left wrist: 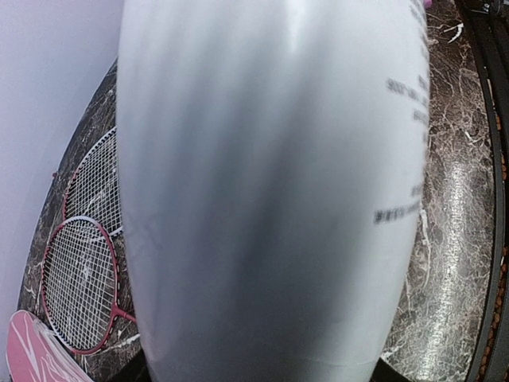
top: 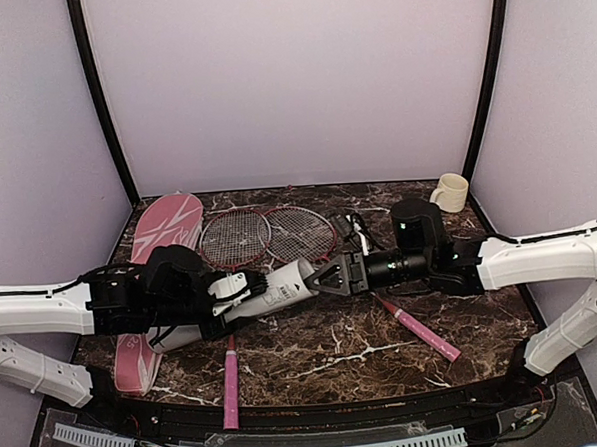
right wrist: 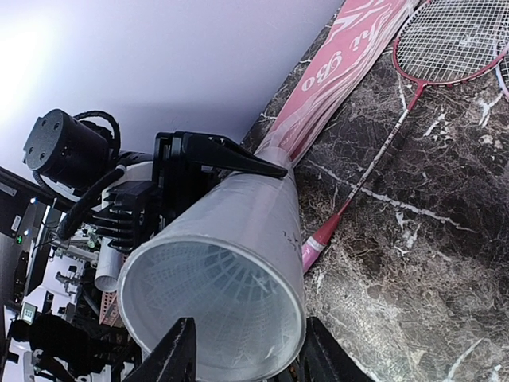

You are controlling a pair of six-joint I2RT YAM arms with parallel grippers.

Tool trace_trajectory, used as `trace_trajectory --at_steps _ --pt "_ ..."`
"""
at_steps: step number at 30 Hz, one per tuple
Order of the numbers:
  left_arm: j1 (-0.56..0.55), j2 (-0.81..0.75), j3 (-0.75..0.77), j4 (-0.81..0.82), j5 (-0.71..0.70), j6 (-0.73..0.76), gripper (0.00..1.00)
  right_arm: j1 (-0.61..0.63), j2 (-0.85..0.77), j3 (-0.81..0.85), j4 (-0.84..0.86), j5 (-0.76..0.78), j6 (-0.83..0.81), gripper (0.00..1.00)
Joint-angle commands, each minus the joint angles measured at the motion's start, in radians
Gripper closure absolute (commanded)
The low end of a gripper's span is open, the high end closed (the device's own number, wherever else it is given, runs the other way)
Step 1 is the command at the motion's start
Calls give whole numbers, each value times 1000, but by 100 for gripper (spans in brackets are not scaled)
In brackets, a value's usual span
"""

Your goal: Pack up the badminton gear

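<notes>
My left gripper [top: 237, 287] is shut on the white tube [top: 277, 288] and holds it tilted above the table, its open mouth toward my right gripper [top: 323, 276]. The tube fills the left wrist view [left wrist: 270, 191] and hides the fingers there. In the right wrist view the tube mouth [right wrist: 211, 306] faces the camera, with white shuttlecock feathers [right wrist: 231, 278] inside. My right gripper [right wrist: 246, 358] is open, one finger on each side of the rim. Two red-rimmed racquets [top: 234, 237] [top: 301, 233] lie behind, with pink handles [top: 230, 387] [top: 425, 335]. The pink cover [top: 165, 225] lies at the left.
A cream mug [top: 450, 191] stands at the back right corner. White walls close off the back and sides. The marble table's front edge [top: 318, 408] runs just ahead of the arm bases.
</notes>
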Motion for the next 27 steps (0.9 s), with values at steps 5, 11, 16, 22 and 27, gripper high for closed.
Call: trace_trajectory --at_steps 5,11,16,22,27 --pt "-15 -30 51 236 69 -12 38 14 -83 -26 -107 163 -39 54" --pt "-15 26 86 200 -7 -17 38 -63 -213 -37 -178 242 -66 36" --pt "-9 59 111 184 -45 -47 38 -136 -295 -37 -249 331 -70 30" --pt "14 122 224 95 -57 -114 38 -244 -337 -40 -422 485 -62 28" --pt "20 233 411 -8 -72 -232 38 -279 -388 -125 -339 467 -66 25"
